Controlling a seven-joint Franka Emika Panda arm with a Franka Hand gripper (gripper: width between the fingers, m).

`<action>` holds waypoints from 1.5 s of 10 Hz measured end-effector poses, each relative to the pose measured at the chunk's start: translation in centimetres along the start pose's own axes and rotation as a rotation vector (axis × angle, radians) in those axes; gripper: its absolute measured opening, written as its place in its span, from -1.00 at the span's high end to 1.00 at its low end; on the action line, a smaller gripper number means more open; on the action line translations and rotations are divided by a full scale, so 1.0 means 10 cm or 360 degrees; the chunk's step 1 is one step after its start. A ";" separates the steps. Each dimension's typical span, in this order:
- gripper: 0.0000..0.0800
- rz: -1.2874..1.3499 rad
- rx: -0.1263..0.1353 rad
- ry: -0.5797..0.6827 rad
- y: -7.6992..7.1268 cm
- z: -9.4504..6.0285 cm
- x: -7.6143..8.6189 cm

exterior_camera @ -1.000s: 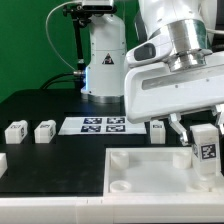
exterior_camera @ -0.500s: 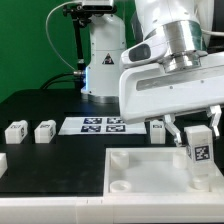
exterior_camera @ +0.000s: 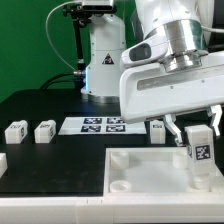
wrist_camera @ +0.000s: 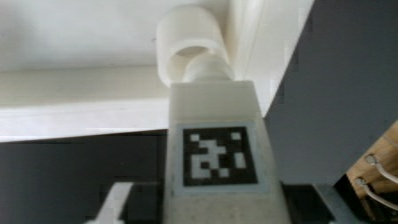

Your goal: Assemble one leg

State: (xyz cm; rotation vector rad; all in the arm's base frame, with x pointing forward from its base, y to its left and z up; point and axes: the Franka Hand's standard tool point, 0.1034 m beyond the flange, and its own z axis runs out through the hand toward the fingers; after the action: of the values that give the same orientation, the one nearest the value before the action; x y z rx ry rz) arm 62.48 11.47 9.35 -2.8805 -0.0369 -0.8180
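Note:
My gripper (exterior_camera: pixel 197 132) is shut on a leg (exterior_camera: pixel 201 155), a white post with a black-and-white tag, and holds it upright over the right part of the large white tray (exterior_camera: pixel 150 165). The leg's lower end is at or just above the tray's surface near a corner socket; contact cannot be told. In the wrist view the leg (wrist_camera: pixel 217 140) fills the middle between the fingers (wrist_camera: pixel 128 200), its far end against a round socket (wrist_camera: pixel 192 45) of the tray (wrist_camera: pixel 89 100).
Two loose legs (exterior_camera: pixel 15 130) (exterior_camera: pixel 45 130) stand on the black table at the exterior view's left. Another leg (exterior_camera: pixel 158 129) stands behind the tray. The marker board (exterior_camera: pixel 100 125) lies at the back. A white block (exterior_camera: pixel 2 161) sits at the left edge.
The gripper with the leg has shifted slightly toward the exterior view's left. The other parts have not moved.

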 end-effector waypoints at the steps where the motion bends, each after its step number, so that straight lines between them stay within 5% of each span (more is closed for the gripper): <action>1: 0.26 0.0000 0.0000 -0.0001 0.00 0.00 0.00; 15: 0.26 0.0003 -0.0013 0.0018 0.04 0.09 -0.10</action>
State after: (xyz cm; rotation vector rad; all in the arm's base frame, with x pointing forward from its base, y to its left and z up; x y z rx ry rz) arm 62.07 11.26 8.05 -2.8829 -0.0298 -0.8363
